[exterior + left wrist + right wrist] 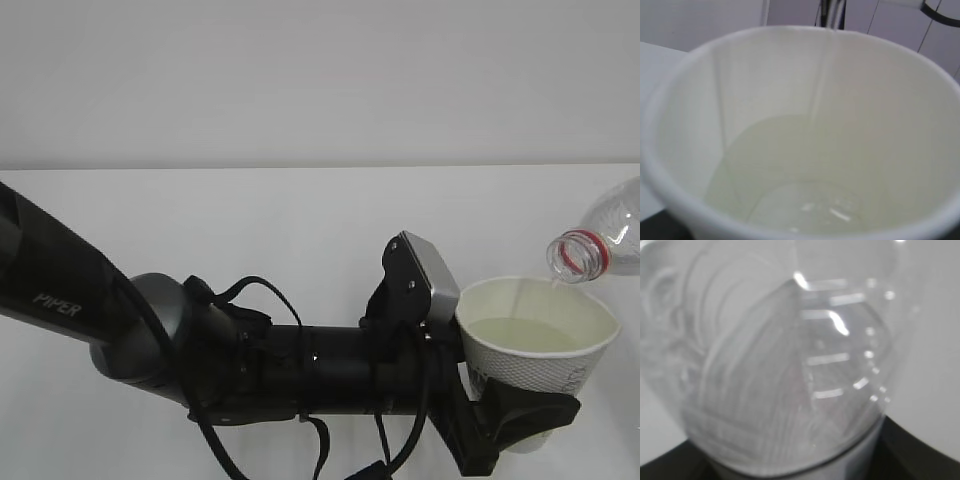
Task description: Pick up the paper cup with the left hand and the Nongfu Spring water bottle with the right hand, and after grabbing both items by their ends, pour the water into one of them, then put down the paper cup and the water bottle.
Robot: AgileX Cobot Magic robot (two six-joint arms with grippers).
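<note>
left hand [520,415]: clamped round lower wall of paper cup [537,345], black fingers wrapping base, cup upright, lifted off the table [250,230].
right hand: out of the exterior view; only a dark edge at the bottom of the right wrist view, apparently gripping the bottle's base end, grasp not clearly shown.
Nongfu Spring water bottle [600,243]: tipped, open mouth with red neck ring just above cup's right rim, body running off the frame edge.
water [785,175]: pooled in cup, roughly half up, thin stream at the far wall.
risk, overshoot: mouth sits near rim edge, small drift outward likely sends stream onto table.
risk, overfill: continued tilt could top the cup.
risk, crush: soft paper wall, tighter squeeze could buckle it and slop water.
risk, setdown: fuller cup, jerky lowering could spill.
</note>
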